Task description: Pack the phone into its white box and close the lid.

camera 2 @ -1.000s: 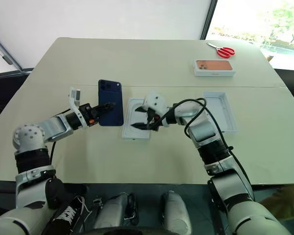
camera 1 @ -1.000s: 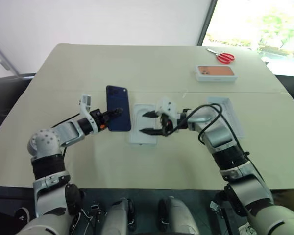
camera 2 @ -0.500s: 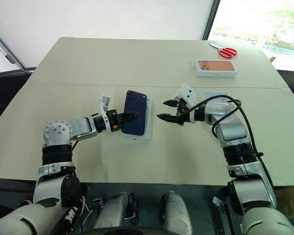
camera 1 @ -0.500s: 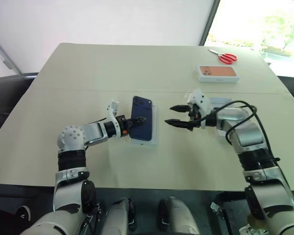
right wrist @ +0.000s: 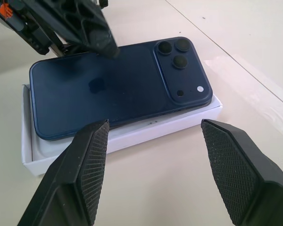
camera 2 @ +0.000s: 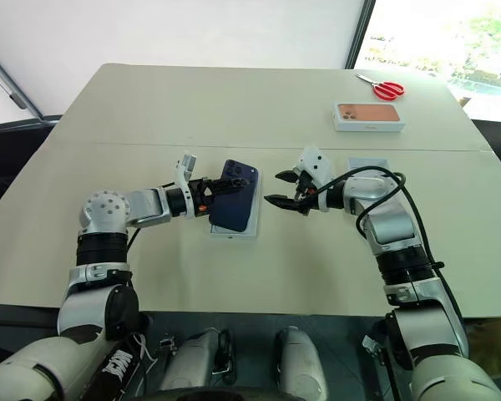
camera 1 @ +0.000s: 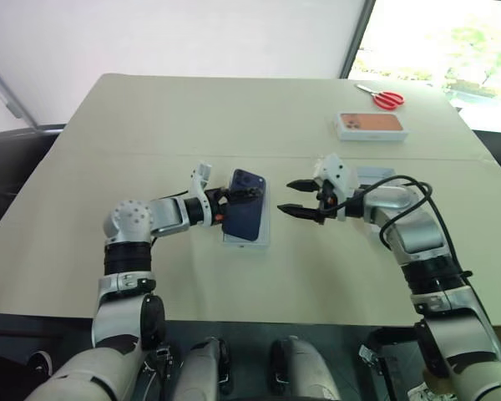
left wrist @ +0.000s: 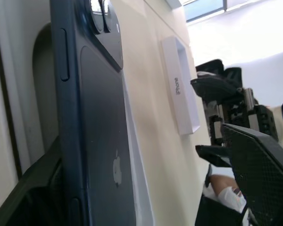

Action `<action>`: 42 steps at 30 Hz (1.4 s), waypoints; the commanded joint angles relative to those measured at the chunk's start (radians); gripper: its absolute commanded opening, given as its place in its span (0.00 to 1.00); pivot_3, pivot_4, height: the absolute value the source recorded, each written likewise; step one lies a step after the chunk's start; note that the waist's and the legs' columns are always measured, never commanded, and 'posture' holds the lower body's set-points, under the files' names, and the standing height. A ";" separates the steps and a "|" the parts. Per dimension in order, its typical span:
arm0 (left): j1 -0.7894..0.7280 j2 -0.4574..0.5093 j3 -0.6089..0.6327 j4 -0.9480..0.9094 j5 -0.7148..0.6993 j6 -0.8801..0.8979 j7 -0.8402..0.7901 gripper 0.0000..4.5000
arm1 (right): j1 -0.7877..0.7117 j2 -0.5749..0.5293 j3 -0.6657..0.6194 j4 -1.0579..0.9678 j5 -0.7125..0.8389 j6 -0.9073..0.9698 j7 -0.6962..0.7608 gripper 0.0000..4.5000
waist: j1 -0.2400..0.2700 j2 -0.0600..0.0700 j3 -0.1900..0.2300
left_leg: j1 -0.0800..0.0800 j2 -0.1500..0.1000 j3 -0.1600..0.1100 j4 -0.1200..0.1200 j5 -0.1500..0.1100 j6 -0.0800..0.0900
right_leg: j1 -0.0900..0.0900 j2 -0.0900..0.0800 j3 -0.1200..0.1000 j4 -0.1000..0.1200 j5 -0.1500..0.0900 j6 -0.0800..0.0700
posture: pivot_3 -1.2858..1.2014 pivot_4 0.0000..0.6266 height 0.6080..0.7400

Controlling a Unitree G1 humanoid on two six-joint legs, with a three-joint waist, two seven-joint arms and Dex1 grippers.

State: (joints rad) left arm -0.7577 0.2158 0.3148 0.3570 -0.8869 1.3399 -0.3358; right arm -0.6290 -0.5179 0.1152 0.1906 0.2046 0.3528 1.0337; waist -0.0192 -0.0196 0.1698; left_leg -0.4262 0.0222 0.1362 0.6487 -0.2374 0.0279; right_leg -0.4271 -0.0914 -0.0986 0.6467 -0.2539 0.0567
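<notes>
The dark blue phone (right wrist: pixel 118 84) lies back-up and tilted across the top of the shallow white box (right wrist: pixel 132 134) in the middle of the table, its camera cluster at the far end. My left gripper (camera 1: pixel 236 202) is open at the phone's left edge. One finger (left wrist: pixel 33 188) is against the phone's side and the other stands well clear. My right gripper (camera 1: pixel 288 197) hovers open just right of the box, holding nothing. The white lid (left wrist: pixel 181 89) lies on the table behind my right arm.
A white box with a pink-orange phone print (camera 1: pixel 369 125) sits at the back right, with red-handled scissors (camera 1: pixel 388 98) beyond it. The beige table (camera 1: pixel 192 117) has bare room at the back and left.
My left gripper carried the phone right onto the white box, then opened and let it go. My right gripper drew back from over the box to its right side.
</notes>
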 commanded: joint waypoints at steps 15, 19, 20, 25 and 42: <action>0.026 0.112 -0.032 -0.135 0.037 0.044 -0.030 0.95 | -0.033 0.034 0.033 0.016 -0.024 -0.056 -0.007 0.73 | 0.003 0.000 0.000 | 0.000 0.000 0.000 0.000 0.000 0.000 | 0.000 0.000 0.000 0.000 0.000 0.000 | 0.52 0.24 1.00; 0.024 0.157 -0.056 -0.146 0.060 0.041 -0.061 0.95 | -0.045 0.043 0.040 0.029 -0.029 -0.061 -0.006 0.73 | 0.001 0.000 0.000 | 0.000 0.000 0.000 0.000 0.000 0.000 | 0.000 0.000 0.000 0.000 0.000 0.000 | 0.52 0.24 1.00; 0.027 0.171 -0.070 -0.152 0.068 0.037 -0.073 0.95 | -0.046 0.046 0.041 0.031 -0.030 -0.061 -0.005 0.73 | 0.001 0.000 0.000 | 0.000 0.000 0.000 0.000 0.000 0.000 | 0.000 0.001 0.000 0.000 0.000 0.000 | 0.52 0.24 1.00; 0.036 0.172 -0.082 -0.159 0.075 0.039 -0.097 0.95 | -0.049 0.053 0.044 0.034 -0.030 -0.064 -0.006 0.73 | 0.005 0.000 0.000 | 0.000 0.000 0.000 0.000 0.000 0.000 | 0.000 0.000 0.000 0.000 0.000 0.000 | 0.52 0.24 1.00; 0.123 0.270 -0.104 -0.212 0.200 -0.270 -0.215 0.95 | -0.073 0.068 0.047 0.061 -0.042 -0.076 -0.039 0.73 | 0.004 0.001 0.001 | 0.000 0.000 0.000 0.000 -0.001 -0.003 | -0.001 -0.001 0.000 0.000 0.000 0.000 | 0.52 0.24 1.00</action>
State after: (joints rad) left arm -0.6318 0.4749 0.2088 0.1502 -0.6998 1.1015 -0.5411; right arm -0.6776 -0.4469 0.1760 0.2471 0.1613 0.2959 0.9958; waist -0.0153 -0.0189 0.1704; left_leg -0.4267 0.0217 0.1361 0.6484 -0.2388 0.0249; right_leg -0.4278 -0.0932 -0.0985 0.6463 -0.2541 0.0563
